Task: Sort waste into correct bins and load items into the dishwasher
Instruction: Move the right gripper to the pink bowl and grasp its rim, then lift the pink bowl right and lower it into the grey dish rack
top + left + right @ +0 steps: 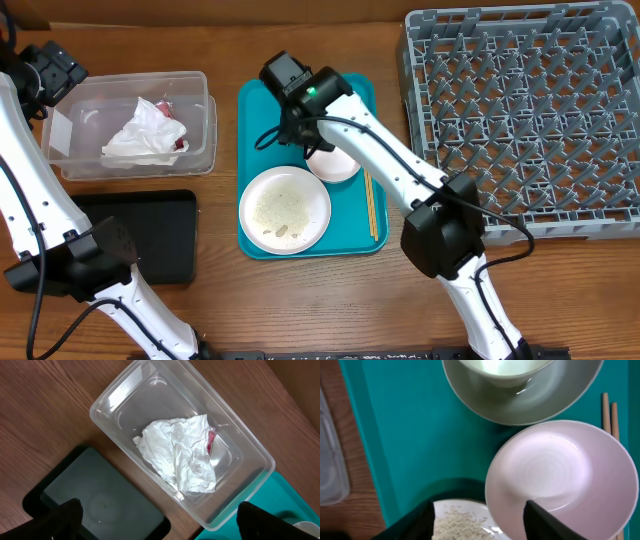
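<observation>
A teal tray [355,95] holds a white plate [285,210] with rice scraps, a pale pink bowl [560,470], a grey-white bowl [520,395] and wooden chopsticks [372,205]. My right gripper [477,510] is open low over the tray. It straddles the pink bowl's rim, with one finger inside the bowl and the other over the plate [460,522]. My left gripper [160,505] is open and empty, high above the clear bin [250,450]. That bin holds a crumpled white napkin [180,455] and a red scrap [211,440].
A black bin [150,235] sits in front of the clear bin [205,120] at the left. A grey dish rack [520,110] fills the right side. The right arm [390,150] crosses over the tray.
</observation>
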Motion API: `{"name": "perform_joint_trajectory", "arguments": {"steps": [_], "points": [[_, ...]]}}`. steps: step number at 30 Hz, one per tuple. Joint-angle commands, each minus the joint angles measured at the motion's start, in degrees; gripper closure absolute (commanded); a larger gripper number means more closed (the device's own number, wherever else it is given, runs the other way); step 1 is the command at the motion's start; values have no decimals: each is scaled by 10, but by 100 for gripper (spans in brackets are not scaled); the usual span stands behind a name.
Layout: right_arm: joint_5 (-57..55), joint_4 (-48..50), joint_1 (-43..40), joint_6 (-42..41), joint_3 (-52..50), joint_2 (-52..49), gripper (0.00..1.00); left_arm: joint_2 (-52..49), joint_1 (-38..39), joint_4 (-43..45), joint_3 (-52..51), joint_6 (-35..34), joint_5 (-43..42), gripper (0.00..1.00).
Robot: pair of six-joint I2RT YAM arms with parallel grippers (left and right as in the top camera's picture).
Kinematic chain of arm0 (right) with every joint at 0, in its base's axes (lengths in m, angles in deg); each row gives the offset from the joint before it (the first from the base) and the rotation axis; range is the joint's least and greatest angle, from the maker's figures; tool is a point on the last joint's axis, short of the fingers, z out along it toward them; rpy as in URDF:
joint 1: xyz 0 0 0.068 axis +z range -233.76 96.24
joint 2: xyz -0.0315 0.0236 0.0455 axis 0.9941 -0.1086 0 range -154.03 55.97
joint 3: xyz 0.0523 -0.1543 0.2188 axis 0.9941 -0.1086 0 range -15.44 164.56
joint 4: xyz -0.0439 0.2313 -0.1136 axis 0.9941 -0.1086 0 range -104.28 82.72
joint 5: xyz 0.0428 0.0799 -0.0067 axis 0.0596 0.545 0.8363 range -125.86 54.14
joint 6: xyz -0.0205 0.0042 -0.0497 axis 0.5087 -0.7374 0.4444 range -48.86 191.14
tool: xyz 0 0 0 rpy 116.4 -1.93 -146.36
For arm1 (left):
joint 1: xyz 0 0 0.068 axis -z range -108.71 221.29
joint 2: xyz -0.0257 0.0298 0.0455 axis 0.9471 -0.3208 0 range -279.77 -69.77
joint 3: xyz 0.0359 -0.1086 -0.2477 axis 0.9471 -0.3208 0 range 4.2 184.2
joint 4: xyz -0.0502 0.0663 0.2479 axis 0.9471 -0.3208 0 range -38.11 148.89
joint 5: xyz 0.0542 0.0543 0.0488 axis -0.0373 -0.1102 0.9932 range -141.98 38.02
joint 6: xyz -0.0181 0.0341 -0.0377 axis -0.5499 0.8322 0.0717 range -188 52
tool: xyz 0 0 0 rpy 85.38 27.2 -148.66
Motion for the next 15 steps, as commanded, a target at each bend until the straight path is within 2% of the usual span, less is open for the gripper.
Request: {"name": "perform_joint_trajectory", "arguments": {"steps": [1, 15], "points": [[-26, 6, -4, -19, 10, -11, 47, -3, 1, -1, 0, 11, 4, 0], [-41, 19, -3, -33, 7, -53, 49, -3, 1, -1, 0, 11, 4, 0]]}}
